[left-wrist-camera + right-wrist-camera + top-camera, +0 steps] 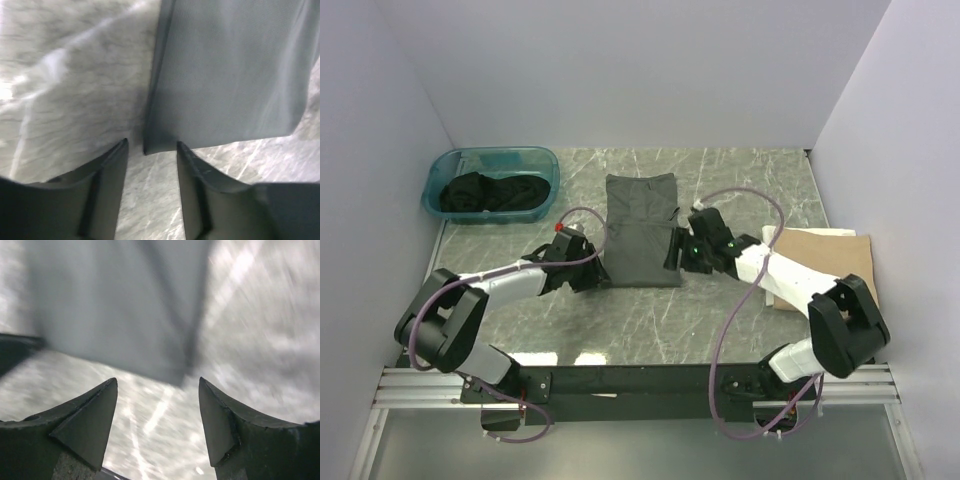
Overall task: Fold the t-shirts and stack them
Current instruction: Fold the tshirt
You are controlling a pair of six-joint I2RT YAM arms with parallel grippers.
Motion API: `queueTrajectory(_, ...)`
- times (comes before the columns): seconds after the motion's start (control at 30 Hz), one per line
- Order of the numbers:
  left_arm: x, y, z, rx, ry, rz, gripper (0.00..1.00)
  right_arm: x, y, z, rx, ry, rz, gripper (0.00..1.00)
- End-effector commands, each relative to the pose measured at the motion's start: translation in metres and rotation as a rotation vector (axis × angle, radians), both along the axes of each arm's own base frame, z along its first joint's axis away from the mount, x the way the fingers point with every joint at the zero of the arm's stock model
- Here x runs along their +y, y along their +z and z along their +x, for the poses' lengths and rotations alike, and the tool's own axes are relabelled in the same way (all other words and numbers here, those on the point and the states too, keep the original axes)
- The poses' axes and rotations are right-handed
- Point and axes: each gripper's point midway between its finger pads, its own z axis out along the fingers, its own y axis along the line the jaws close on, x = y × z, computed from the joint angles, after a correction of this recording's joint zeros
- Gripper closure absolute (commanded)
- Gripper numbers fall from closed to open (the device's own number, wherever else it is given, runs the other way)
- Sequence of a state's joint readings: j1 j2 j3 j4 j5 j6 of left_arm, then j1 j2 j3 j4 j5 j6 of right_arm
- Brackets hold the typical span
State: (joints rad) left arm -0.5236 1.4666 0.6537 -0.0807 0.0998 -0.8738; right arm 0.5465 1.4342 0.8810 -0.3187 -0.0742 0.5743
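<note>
Nearest: left hand sits low on the counter at the near-left corner of the dark grey-olive t-shirt. In the left wrist view its fingers stand apart, with the cloth corner lying right at the gap between the tips. No pinch on it is visible.

Right hand is at the shirt's near-right edge. Its fingers are spread wide over bare marble, and the blurred cloth hem is just ahead of the tips, not between them.

The shirt itself lies flat mid-counter, folded to a long rectangle running away from the arms.

Tan t-shirt lies folded at the right edge, beside the right arm.

Far left: teal tub holds black t-shirts in a heap.
</note>
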Motion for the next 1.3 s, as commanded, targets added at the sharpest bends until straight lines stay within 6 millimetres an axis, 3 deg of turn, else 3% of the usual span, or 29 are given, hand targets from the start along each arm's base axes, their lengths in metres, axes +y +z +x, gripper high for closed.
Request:
queueTrajectory(0.0,-0.015,0.005,0.002,-0.021,-0.056,-0.023,0.53,-0.010,0.000,-0.009,-0.034,-0.045,0.048,0.28)
queueTrajectory(0.17,-0.016,-0.006,0.001,0.014,-0.068,-0.005,0.73,-0.014,-0.017,-0.020,-0.020,-0.036,0.073,0.33)
queueTrajectory(0.23,-0.017,-0.010,-0.001,0.022,-0.074,-0.006,0.76,-0.013,-0.025,-0.021,0.002,-0.034,0.072,0.34)
queueTrajectory(0.33,-0.015,-0.016,-0.002,0.031,-0.070,0.012,0.90,-0.006,-0.032,-0.023,0.022,-0.006,0.101,0.37)
queueTrajectory(0.37,-0.013,-0.017,-0.002,0.034,-0.066,0.018,0.99,-0.003,-0.032,-0.019,0.010,-0.001,0.110,0.39)
queueTrajectory(0.43,-0.012,-0.021,-0.002,0.040,-0.066,0.036,0.99,-0.001,-0.037,-0.017,0.022,0.006,0.104,0.45)
queueTrajectory(0.47,-0.012,-0.020,-0.001,0.038,-0.069,0.037,0.99,0.000,-0.039,-0.016,0.029,0.009,0.099,0.56)
queueTrajectory(0.63,-0.009,-0.018,-0.002,0.016,-0.071,0.051,0.99,-0.002,-0.055,-0.012,0.066,-0.004,0.060,0.60)
queueTrajectory(0.7,-0.008,-0.017,-0.001,0.002,-0.071,0.056,0.99,-0.001,-0.059,-0.015,0.085,0.001,0.063,0.78)
queueTrajectory(0.8,-0.011,-0.014,-0.002,-0.016,-0.078,0.044,0.99,0.000,-0.058,-0.020,0.091,0.006,0.076,0.94)
queueTrajectory(0.87,-0.014,-0.013,-0.005,-0.018,-0.089,0.039,0.99,-0.005,-0.062,-0.029,0.116,-0.003,0.070,1.00)
queueTrajectory(1.0,-0.013,-0.008,-0.024,-0.038,-0.093,0.042,0.99,-0.007,-0.059,-0.054,0.139,0.015,0.101,1.00)
queueTrajectory(1.03,-0.009,-0.009,-0.029,-0.046,-0.089,0.060,0.99,-0.013,-0.067,-0.066,0.165,0.004,0.091,1.00)
queueTrajectory(1.27,-0.013,0.001,-0.098,-0.056,-0.118,-0.021,0.99,-0.019,-0.062,-0.140,0.216,0.048,0.095,1.00)
